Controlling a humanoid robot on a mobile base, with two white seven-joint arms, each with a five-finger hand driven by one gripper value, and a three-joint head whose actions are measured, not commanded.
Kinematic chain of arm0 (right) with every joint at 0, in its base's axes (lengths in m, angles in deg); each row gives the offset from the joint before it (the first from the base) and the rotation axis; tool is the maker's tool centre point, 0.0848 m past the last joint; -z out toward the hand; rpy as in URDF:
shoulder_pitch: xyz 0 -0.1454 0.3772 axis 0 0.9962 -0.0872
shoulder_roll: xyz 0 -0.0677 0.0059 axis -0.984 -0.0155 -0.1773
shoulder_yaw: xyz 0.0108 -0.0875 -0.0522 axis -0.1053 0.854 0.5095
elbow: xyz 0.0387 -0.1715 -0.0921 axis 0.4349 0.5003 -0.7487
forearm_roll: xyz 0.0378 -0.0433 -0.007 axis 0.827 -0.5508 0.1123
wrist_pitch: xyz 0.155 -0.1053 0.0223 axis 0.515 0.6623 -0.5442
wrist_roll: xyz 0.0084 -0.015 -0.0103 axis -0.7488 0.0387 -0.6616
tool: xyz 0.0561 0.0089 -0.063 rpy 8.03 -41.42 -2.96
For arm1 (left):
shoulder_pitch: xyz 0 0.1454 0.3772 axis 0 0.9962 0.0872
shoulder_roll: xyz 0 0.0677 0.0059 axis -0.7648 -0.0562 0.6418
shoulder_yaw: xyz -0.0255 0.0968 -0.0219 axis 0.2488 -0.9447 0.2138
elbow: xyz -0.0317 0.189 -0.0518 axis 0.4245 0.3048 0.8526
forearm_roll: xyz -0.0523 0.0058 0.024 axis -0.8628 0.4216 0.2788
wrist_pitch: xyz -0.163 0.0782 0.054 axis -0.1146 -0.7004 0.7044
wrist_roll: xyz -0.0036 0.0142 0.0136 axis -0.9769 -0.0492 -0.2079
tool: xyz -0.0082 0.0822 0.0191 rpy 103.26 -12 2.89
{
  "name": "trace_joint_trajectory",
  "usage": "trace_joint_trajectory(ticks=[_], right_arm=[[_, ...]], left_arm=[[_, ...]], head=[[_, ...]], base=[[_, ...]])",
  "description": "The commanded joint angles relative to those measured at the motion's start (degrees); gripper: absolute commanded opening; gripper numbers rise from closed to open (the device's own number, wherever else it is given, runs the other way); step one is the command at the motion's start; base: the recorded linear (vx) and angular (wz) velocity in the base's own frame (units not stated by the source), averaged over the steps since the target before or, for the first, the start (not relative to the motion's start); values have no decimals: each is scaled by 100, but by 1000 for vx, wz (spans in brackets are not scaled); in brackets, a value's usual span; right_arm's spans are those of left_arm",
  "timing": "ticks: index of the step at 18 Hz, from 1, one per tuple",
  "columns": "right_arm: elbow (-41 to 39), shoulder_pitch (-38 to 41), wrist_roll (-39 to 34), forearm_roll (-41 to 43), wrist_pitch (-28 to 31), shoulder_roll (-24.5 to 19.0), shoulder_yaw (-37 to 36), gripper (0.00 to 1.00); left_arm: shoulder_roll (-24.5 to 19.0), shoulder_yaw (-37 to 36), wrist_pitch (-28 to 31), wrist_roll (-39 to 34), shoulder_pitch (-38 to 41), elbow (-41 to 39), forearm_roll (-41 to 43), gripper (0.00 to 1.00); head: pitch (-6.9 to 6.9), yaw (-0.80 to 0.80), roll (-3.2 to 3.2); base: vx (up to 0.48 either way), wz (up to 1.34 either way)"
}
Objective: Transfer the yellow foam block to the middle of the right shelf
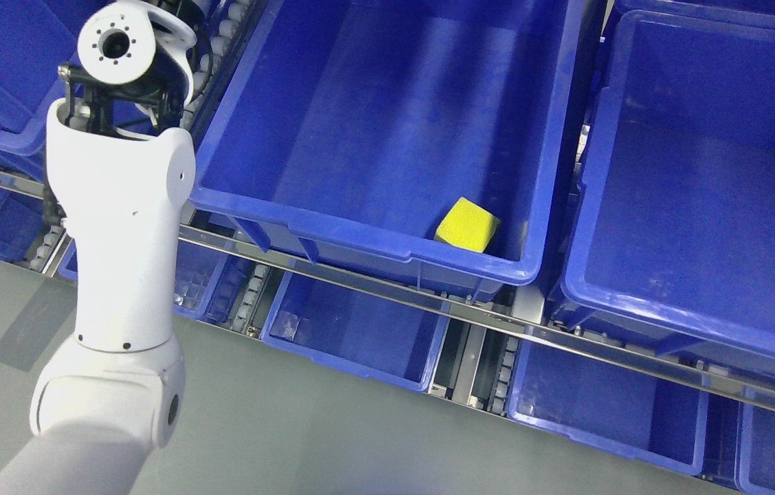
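The yellow foam block [467, 225] lies inside a large blue bin [359, 237], tucked into the bin's near right corner. My left arm [122, 240] rises from the lower left, and its white wrist end [119, 45] sits at the top left, over the gap left of that bin. The hand itself is mostly hidden behind the wrist, so its state does not show. It is well to the left of the block and not touching it. The right arm is out of view.
A second large blue bin [690, 302] stands to the right on the same shelf level. More blue bins [353, 330] sit on the lower level behind a metal rail [483, 320]. Roller tracks run between bins. Grey floor [291, 426] lies in front.
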Motion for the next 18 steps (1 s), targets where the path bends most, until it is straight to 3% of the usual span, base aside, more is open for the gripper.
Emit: trace_joint_trajectory(ticks=[1, 6, 18], right_arm=[[-100, 9, 2, -18, 2, 100, 1, 100], [-100, 9, 2, -18, 2, 100, 1, 100], [-100, 9, 2, -18, 2, 100, 1, 100]], left_arm=[[-100, -436, 66, -304, 818, -304, -245, 100], [-100, -507, 93, -200, 996, -823, -245, 100], [-100, -270, 93, -67, 987, -868, -245, 100]], head=[[0, 0, 0], [0, 0, 0], [0, 0, 0]], base=[[0, 0], [4, -11], [0, 0]])
